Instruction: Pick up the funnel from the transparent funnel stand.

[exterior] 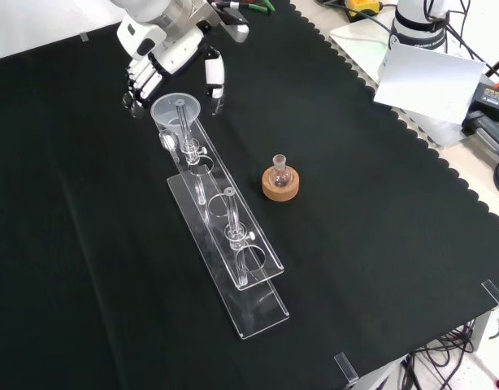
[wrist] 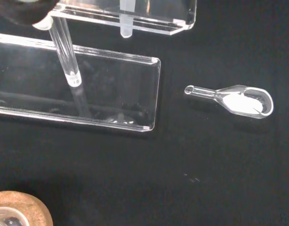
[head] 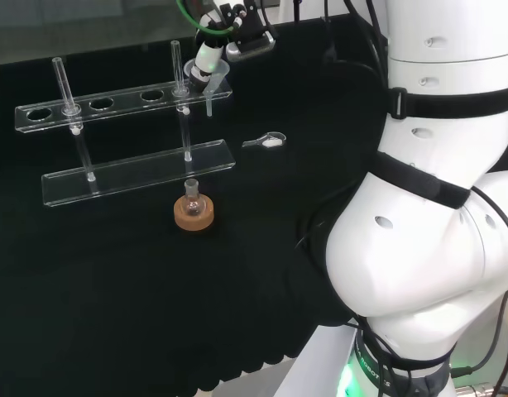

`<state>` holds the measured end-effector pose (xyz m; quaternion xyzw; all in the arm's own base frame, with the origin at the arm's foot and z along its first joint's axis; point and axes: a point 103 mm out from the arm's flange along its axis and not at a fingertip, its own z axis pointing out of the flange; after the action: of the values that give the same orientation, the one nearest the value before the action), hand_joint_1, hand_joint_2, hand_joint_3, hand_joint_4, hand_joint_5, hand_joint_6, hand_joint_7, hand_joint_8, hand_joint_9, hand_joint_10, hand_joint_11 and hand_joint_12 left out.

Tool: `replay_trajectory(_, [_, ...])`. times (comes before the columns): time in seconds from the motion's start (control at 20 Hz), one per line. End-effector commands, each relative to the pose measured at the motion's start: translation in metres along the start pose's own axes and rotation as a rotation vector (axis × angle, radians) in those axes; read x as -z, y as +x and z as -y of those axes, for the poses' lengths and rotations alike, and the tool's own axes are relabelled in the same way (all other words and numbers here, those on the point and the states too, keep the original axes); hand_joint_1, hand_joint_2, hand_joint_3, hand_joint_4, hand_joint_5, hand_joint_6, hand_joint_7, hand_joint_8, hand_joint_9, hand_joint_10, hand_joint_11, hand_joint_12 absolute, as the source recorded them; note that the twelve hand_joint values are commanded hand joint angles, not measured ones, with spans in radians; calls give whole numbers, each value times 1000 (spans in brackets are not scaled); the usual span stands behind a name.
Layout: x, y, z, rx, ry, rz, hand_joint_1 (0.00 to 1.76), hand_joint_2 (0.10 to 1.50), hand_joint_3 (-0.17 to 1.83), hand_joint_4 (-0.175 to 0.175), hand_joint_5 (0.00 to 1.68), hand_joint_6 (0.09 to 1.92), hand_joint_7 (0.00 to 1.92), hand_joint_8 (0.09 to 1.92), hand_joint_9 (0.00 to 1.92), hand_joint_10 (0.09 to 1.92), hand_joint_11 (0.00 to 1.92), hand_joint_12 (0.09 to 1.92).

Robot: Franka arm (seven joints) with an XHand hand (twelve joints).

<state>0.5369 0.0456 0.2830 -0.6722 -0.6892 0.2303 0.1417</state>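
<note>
Here the funnel point(exterior: 175, 110) is sitting in the end hole of the transparent funnel stand point(exterior: 233, 244), at the upper left of the front view, its wide mouth facing up and its stem point(head: 209, 105) hanging straight down through the top plate, so its long axis is running vertically. In the head view it is sitting at the top centre, at the right-hand end of the stand's upper plate point(head: 113, 105).

The hand point(exterior: 164, 57) is hovering just above and behind the funnel in the front view, reaching in from the top of the frame. Its fingers point(exterior: 140, 81) are hanging on the left of the funnel's rim and its thumb point(exterior: 215, 80) on the right, curved downward but spread apart, with nothing between them; whether any tip is touching the rim I cannot tell. So the funnel is lying just below the hand, roughly between fingers and thumb, and closing round the cone looks like the step in hand.

Farther out, a small round flask point(exterior: 281, 172) is resting on a cork ring point(exterior: 280, 188) right of the stand, and a clear scoop point(wrist: 231, 99) is lying on the black cloth point(exterior: 396, 244) beside the base plate point(wrist: 78, 89).
</note>
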Motion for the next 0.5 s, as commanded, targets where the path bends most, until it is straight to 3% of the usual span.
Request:
replay_trajectory(0.05, [-3,1,-3,2,4,-15,680,703,256,41,7,87,0,178,69,858,78,1553])
replay_trajectory(0.5, [-6,2,-6,19,14,-19,675,692,278,43,12,87,0,226,82,865,91,1547])
